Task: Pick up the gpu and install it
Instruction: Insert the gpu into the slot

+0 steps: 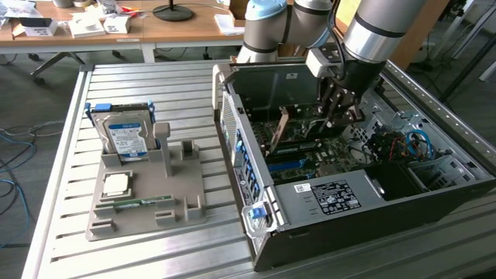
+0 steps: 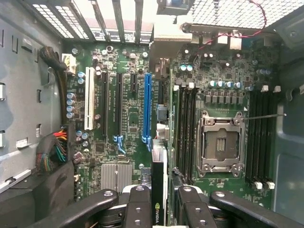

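Note:
In the wrist view the gpu (image 2: 157, 183) is seen edge-on, a thin dark card with a green logo, clamped between my gripper's (image 2: 161, 194) two black fingers (image 2: 138, 199). It hangs just over the green motherboard (image 2: 128, 123), beside the long blue slot (image 2: 147, 107) and between that slot and the memory slots. From the exterior view the gripper (image 1: 335, 119) reaches down inside the open computer case (image 1: 326, 197), and the tan-brown face of the gpu (image 1: 282, 125) stands upright over the board.
The empty processor socket (image 2: 223, 142) lies close to the card. Cable bundles (image 2: 52, 152) crowd one case wall. On the exterior view's left a grey holder (image 1: 147, 197) carries a hard drive (image 1: 124, 136), a processor chip (image 1: 116, 184) and a green memory stick (image 1: 143, 202).

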Robot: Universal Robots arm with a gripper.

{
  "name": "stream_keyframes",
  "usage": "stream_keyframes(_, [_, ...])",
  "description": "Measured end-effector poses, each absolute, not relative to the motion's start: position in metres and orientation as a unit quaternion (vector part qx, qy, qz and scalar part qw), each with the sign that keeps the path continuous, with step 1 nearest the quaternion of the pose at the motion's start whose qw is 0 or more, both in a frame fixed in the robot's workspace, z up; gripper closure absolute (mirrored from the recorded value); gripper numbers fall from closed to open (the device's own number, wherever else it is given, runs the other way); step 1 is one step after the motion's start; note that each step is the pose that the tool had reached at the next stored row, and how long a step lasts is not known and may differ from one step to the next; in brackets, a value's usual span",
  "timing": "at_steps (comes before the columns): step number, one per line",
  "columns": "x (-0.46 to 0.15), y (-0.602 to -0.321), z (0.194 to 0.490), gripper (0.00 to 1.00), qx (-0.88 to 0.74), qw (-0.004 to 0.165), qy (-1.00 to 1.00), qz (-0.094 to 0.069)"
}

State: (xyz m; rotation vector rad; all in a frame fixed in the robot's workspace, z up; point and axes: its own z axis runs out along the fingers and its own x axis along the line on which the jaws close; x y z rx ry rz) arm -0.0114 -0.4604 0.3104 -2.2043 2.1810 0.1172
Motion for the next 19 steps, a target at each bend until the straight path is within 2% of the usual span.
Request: stream_keyframes(19, [-0.0150,-0.4604,0.3013,0.74,-0.717,0.018,0.696,0.037])
